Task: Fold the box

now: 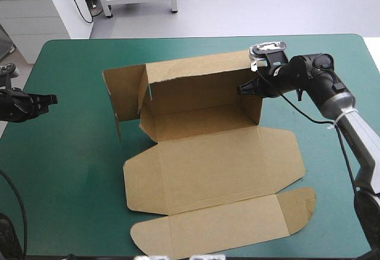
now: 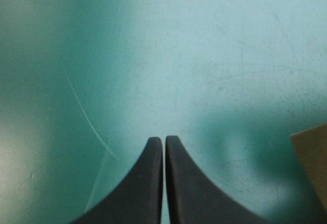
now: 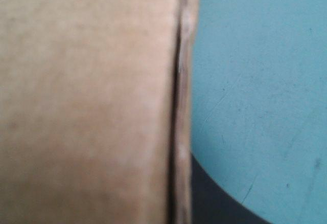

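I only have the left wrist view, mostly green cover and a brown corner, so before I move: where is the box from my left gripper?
Observer: The box sits mid-table, apart from the left gripper, which is near the left edge.
Operator: Any walls up?
Observer: The back wall, left wall and right wall stand; the lid lies flat toward the near edge.
Operator: And the other arm?
Observer: The right gripper is shut on the right wall's top edge.
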Controlling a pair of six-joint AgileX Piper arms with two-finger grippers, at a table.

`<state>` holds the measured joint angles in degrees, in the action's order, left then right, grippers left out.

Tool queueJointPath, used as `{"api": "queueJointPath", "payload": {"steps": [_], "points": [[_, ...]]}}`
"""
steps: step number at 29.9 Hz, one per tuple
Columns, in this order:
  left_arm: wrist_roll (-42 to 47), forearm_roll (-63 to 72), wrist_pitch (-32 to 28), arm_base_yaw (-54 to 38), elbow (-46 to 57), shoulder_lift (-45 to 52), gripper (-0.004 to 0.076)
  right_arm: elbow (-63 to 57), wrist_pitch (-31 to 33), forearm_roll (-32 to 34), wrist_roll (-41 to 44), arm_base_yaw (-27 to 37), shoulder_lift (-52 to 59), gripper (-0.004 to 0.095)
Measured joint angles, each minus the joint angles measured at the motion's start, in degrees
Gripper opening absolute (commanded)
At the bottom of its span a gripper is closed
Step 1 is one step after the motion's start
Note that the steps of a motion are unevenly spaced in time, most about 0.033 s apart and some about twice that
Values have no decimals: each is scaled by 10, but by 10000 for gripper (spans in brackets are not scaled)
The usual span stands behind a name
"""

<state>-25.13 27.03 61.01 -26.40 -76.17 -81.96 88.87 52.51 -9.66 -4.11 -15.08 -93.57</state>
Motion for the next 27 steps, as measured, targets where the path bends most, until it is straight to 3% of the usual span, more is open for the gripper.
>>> {"api": "queueJointPath", "payload": {"steps": [6, 9, 21, 27], "points": [[0, 0, -3, 0, 0, 0, 1, 41, 142, 1, 37, 0, 0, -13], [0, 0, -4, 0, 0, 0, 1, 41, 185, 10, 47, 0, 0, -13], [0, 3, -3, 0, 0, 0, 1, -11, 186, -2, 78, -5, 24, -13], [0, 7, -4, 0, 0, 0, 1, -50, 188, 27, 83, -5, 19, -13]]}}
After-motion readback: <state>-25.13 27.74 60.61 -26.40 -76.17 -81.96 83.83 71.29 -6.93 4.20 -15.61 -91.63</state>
